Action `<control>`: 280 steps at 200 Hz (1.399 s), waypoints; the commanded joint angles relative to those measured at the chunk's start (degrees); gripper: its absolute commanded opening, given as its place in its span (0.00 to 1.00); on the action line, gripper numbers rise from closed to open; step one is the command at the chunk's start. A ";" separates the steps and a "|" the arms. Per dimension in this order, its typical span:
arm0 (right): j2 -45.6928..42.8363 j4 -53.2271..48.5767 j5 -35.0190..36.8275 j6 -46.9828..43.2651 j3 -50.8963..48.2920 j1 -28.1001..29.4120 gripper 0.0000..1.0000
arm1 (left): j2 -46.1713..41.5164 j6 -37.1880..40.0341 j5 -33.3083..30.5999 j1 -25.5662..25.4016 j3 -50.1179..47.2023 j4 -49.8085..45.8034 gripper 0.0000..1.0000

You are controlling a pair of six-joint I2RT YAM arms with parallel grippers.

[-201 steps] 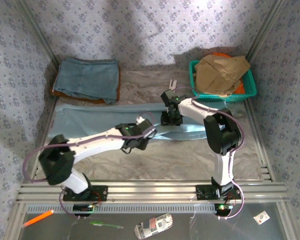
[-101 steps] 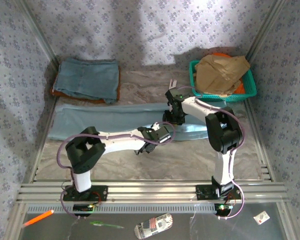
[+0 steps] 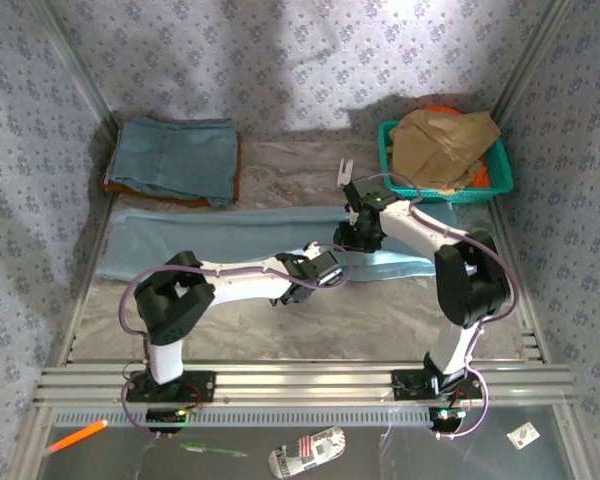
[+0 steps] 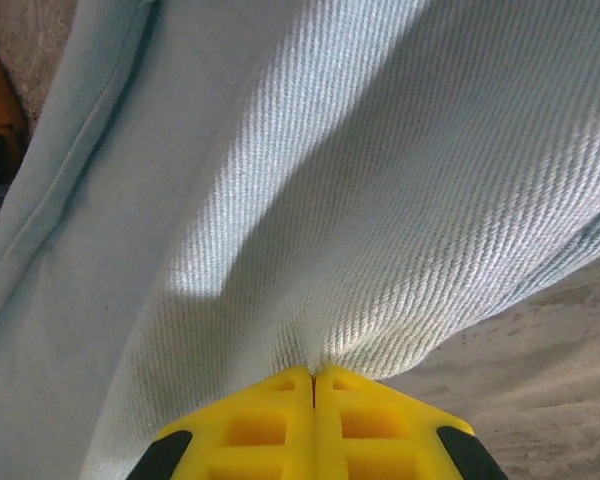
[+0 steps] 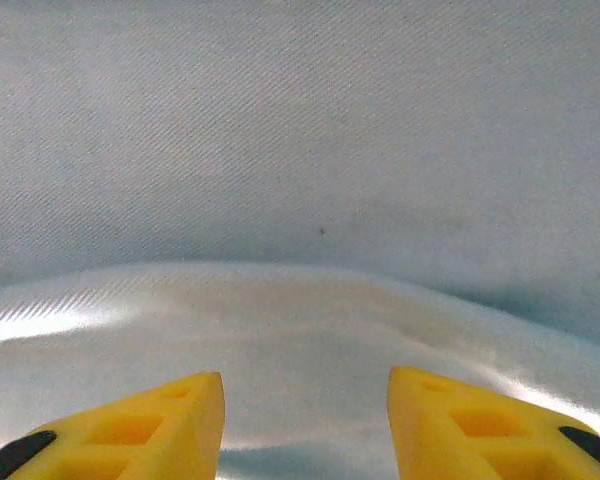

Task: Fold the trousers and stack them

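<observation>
The trousers (image 3: 210,240) are laid flat across the middle of the table (image 3: 380,310), stretched from left to right. The left gripper (image 4: 313,372) is seen pressed together on a puckered fold of their cloth near the front edge. The right gripper (image 5: 305,400) is held over the cloth farther right, its jaws parted.

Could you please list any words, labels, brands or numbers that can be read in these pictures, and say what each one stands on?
No text here can be read.
Crumpled packet at the bottom of the top view: dark and red print, too blurred to read.
Small white card at the bottom right: a red mark, too small to read.
Trousers: plain cloth, with no lettering in either wrist view.
</observation>
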 commanded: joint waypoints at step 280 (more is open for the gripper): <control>-0.96 21.45 5.00 -10.08 -11.22 18.39 0.54 | -5.74 14.41 21.01 18.03 19.16 -13.81 0.00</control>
